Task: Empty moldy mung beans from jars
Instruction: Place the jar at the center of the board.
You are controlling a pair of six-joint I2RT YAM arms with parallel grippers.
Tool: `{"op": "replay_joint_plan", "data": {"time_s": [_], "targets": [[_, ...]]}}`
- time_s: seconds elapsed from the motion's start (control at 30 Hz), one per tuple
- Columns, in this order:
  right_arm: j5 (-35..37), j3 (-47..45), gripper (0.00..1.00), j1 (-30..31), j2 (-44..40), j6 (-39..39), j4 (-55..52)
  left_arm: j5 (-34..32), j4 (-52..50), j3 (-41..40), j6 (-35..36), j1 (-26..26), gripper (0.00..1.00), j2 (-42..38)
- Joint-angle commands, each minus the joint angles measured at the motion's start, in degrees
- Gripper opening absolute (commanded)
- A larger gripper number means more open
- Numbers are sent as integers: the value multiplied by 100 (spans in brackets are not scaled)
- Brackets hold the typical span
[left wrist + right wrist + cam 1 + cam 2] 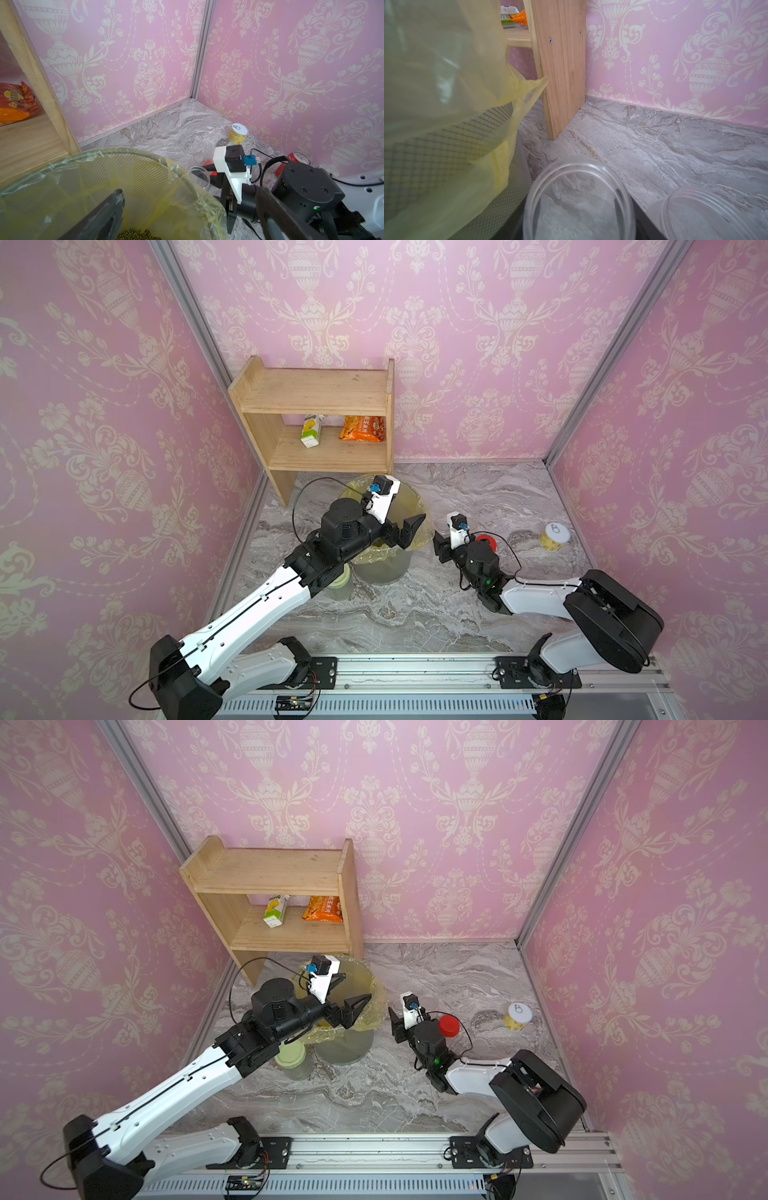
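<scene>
My left gripper [349,992] hangs open and empty over the mesh bin [370,979] lined with a yellow bag. Mung beans [135,234] lie as a dark green heap at the bin's bottom. Just right of the bin, my right gripper [440,545] is shut on a clear, lidless, empty jar [579,187], held low. A second open empty jar [704,214] stands beside it on the marble. A red lid [449,1026] sits by the right wrist. The pale-green-lidded jar [291,1054] stands partly hidden under my left forearm.
A wooden shelf [316,406] with a carton and a snack bag stands behind the bin against the back wall. A yellow tin [555,536] sits at the right, and a red can [299,158] near the right wall. Pink walls enclose three sides.
</scene>
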Motion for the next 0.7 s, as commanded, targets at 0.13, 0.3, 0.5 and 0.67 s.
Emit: {"op": "replay_joint_plan", "data": {"time_s": [0.13, 0.3, 0.5, 0.67], "targets": [[287, 46, 61, 94, 47, -193, 141, -150, -148, 57, 172, 58, 99, -86], [264, 32, 73, 105, -186, -255, -9, -53, -214, 93, 159, 66, 99, -43], [170, -24, 80, 110, -329, -182, -34, -15, -180, 102, 134, 65, 99, -33], [147, -23, 82, 103, -423, -125, -65, -11, -221, 99, 125, 63, 99, -89]]}}
